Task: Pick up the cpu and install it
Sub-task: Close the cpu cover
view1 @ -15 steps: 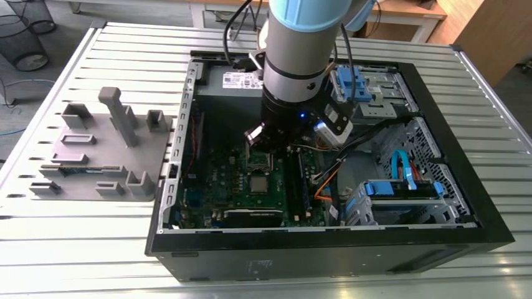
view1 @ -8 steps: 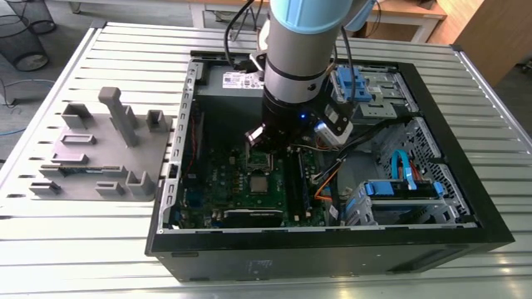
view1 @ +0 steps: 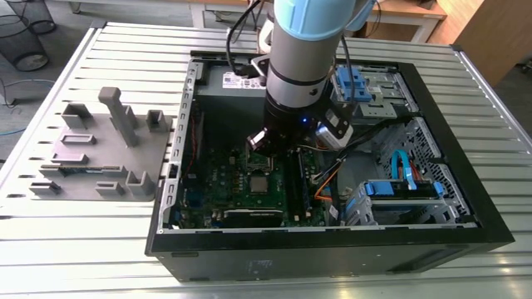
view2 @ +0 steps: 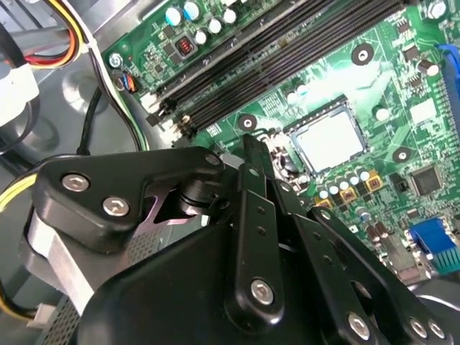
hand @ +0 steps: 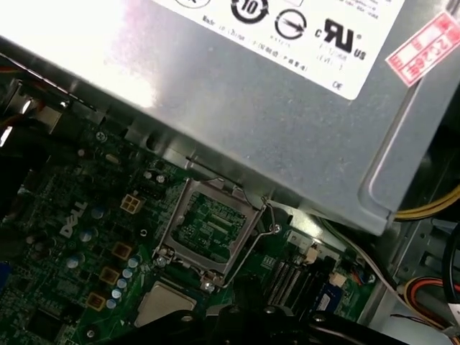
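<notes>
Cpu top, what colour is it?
The cpu is dull silver, clearest in the second wrist view.

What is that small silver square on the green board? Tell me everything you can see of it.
That is the cpu: a small flat square chip with a dull silver metal top that catches the light. It lies flat in a black-edged socket on the green motherboard, near the long black memory slots. The socket's hinged metal frame stands swung open. The gripper hangs nearby, not touching it.
</notes>
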Motion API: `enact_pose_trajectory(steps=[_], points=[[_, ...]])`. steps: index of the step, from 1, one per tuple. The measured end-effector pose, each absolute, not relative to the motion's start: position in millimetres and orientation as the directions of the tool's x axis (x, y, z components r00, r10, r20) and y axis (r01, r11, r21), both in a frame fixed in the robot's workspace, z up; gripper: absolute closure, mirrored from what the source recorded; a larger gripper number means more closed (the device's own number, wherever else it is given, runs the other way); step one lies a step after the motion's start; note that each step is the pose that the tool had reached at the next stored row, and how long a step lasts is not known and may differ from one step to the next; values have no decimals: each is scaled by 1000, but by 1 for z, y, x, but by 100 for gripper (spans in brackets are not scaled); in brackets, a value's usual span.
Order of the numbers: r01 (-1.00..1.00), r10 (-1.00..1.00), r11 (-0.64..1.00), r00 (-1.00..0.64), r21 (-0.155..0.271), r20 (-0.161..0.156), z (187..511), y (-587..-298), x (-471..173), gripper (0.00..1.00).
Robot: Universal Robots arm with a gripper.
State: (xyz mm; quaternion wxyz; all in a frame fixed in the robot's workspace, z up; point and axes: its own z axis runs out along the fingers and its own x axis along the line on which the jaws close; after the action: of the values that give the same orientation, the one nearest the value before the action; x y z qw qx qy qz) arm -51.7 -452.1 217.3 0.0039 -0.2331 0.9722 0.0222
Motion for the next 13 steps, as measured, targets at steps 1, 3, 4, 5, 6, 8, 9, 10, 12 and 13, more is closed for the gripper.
enact_pose_trajectory(steps=[1, 3, 4, 5, 6, 8, 9, 10, 12, 13], points=[[-455, -454, 890, -891, 42, -15, 216, -452, -50, 89], [-457, -457, 888, -889, 41, -12, 213, -452, -48, 89], [-457, -457, 888, -889, 41, -12, 212, -452, -48, 89], [-458, -458, 888, -889, 41, -12, 210, -452, -48, 89], [-458, -458, 888, -889, 41, -12, 209, -452, -48, 89], [-458, -458, 888, -889, 41, -12, 207, -452, -48, 89], [-458, -458, 888, -889, 41, -12, 206, -452, -48, 89], [-458, -458, 888, -889, 41, -12, 205, -452, -48, 89], [-458, -458, 888, -889, 41, -12, 204, -452, -49, 89], [-458, -458, 888, -889, 41, -12, 204, -452, -49, 89]])
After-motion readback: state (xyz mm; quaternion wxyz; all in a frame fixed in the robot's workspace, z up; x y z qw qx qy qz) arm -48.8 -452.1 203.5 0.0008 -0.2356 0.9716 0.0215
